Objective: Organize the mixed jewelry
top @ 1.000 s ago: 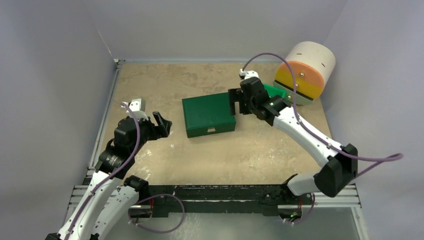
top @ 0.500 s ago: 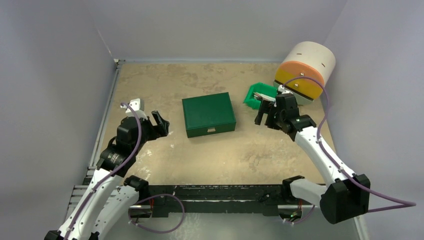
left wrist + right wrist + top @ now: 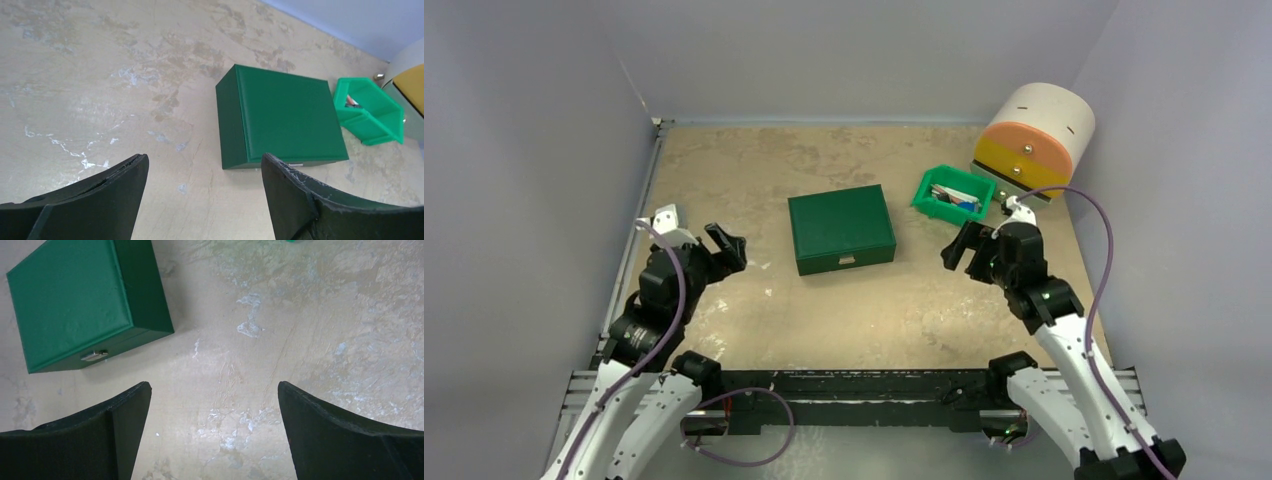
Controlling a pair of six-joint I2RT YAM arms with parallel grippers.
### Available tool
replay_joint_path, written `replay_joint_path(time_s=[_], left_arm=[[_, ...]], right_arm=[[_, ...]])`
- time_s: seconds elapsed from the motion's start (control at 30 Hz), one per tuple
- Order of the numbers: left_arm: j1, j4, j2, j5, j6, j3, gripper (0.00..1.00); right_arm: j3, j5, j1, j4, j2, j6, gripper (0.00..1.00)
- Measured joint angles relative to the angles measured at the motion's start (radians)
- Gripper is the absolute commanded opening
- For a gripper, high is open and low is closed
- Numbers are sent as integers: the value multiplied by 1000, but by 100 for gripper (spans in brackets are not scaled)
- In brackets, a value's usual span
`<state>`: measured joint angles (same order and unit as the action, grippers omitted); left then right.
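The dark green square box with a small metal clasp (image 3: pixel 841 229) sat shut at the centre of the mottled beige tabletop (image 3: pixel 754 160), so whatever it held was hidden. I could spot no mixed jewelry lying loose. The small bright green plastic bin (image 3: pixel 922 194), toward the upper right, held silvery and blue bits too small to identify. The left pincer (image 3: pixel 727 240) and right pincer (image 3: pixel 959 248) hung wide and empty either side of the box, probably leaving the lid free to reach.
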<state>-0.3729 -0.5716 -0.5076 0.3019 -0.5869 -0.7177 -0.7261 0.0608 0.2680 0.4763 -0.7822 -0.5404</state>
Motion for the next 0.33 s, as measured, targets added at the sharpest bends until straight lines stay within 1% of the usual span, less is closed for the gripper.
replay_joint_path(time_s=[0.17,0.33], left_arm=[[0,-5,71,30,-4,-7,83],[0,-6,152,42,-4,-7,84]], right_arm=[[52,-5,0,3,114,-17,99],[101,-21,0,-18,232,3,99]])
